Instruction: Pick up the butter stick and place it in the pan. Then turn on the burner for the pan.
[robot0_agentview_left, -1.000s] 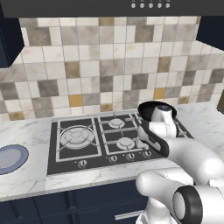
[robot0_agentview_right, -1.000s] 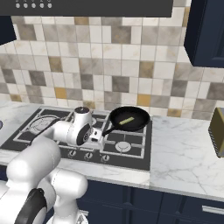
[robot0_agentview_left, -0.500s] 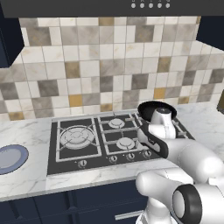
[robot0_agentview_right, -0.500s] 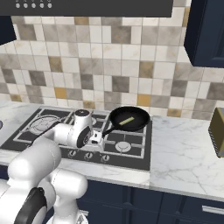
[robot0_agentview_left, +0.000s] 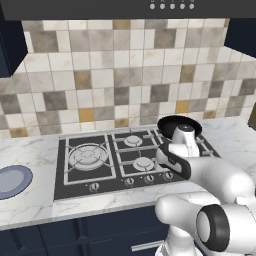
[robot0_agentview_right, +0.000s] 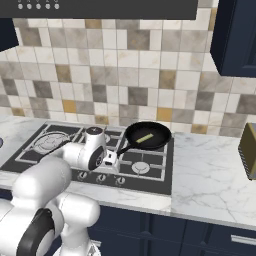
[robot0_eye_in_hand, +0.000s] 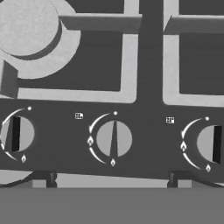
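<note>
The black pan (robot0_agentview_right: 156, 131) sits on the back right grate of the hob, and its short handle points to the front left. The pale yellow butter stick (robot0_agentview_right: 145, 138) lies inside it. The pan's burner is hidden under the pan. My gripper (robot0_eye_in_hand: 111, 178) hangs open just above the knob row at the hob's front edge, with nothing between the fingertips (robot0_eye_in_hand: 43, 177). In the hand view the middle knob (robot0_eye_in_hand: 113, 138) is straight ahead, between a left knob (robot0_eye_in_hand: 17, 133) and a right knob (robot0_eye_in_hand: 211, 143). From the right base view the gripper (robot0_agentview_right: 111, 167) points down at the knobs.
A small round silver burner (robot0_eye_in_hand: 28, 26) under a grate lies beyond the knobs. The large ringed burner (robot0_agentview_left: 89, 156) takes up the hob's left side. A blue-grey plate (robot0_agentview_left: 12, 180) rests on the marble counter at far left. A brown box (robot0_agentview_right: 248, 150) stands at far right.
The hand has edged slightly lower and closer to the knob row. The gripper stayed open, and the pan and butter stick have not moved.
</note>
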